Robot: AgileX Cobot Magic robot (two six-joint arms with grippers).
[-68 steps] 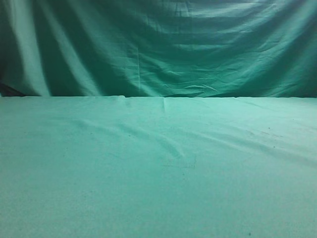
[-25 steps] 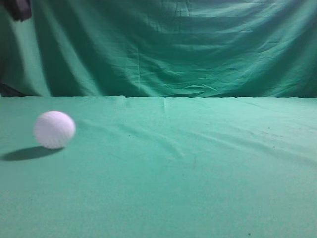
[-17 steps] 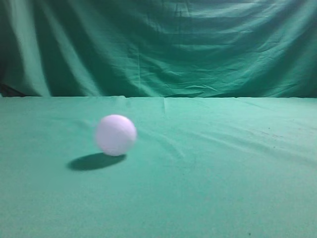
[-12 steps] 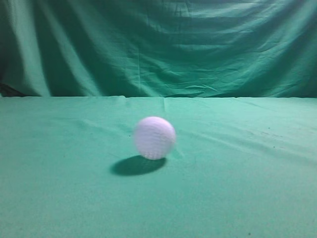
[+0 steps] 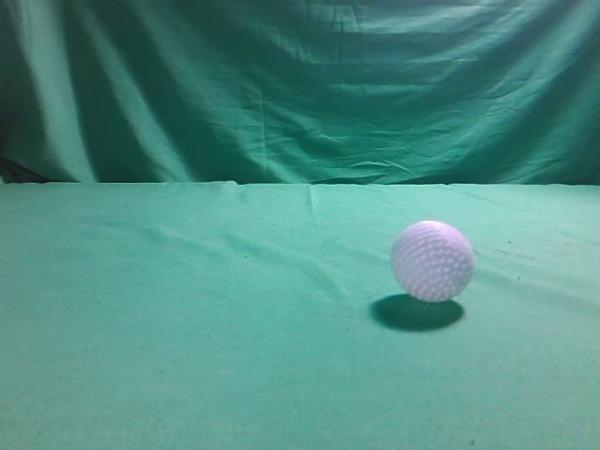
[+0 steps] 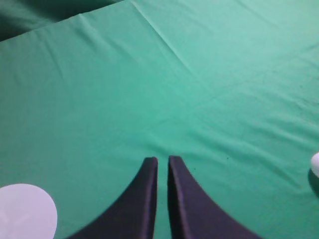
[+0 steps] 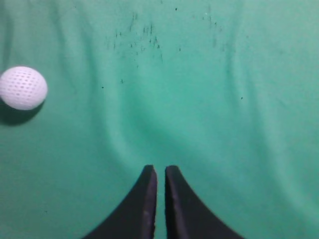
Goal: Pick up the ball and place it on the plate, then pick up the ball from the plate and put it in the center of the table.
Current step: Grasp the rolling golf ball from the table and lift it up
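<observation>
**Both sets of fingers nearly closed and empty; ball loose on the tabletop**

The left fingers (image 6: 162, 160) stand almost together, with only a thin slit of green between the two dark tips, and they grip nothing. They hang above the cloth without touching anything that can be seen. Off to their right, at the very edge of the left wrist view, a sliver of the ball (image 6: 315, 165) shows, well apart from the tips. To their lower left lies a pale round plate (image 6: 25, 211), partly cut off by the picture's edge, also clear of the fingers.

The right fingers (image 7: 160, 169) are drawn in just as narrowly, a slim gap between the tips, and they too are empty. The ball (image 7: 22, 87) sits well away, ahead of them and to their left, white and dimpled, with a dark shadow beside it on the cloth. Ahead of these fingers the cloth carries a scatter of small dark specks (image 7: 139, 37).

In the exterior view the ball (image 5: 432, 261) rests on the tabletop (image 5: 187, 356) right of the middle, its shadow just beneath and slightly left. No arm shows in that view. The tabletop is covered in green cloth with shallow wrinkles. Behind its far edge hangs a green backdrop (image 5: 309, 84) in draped folds.
</observation>
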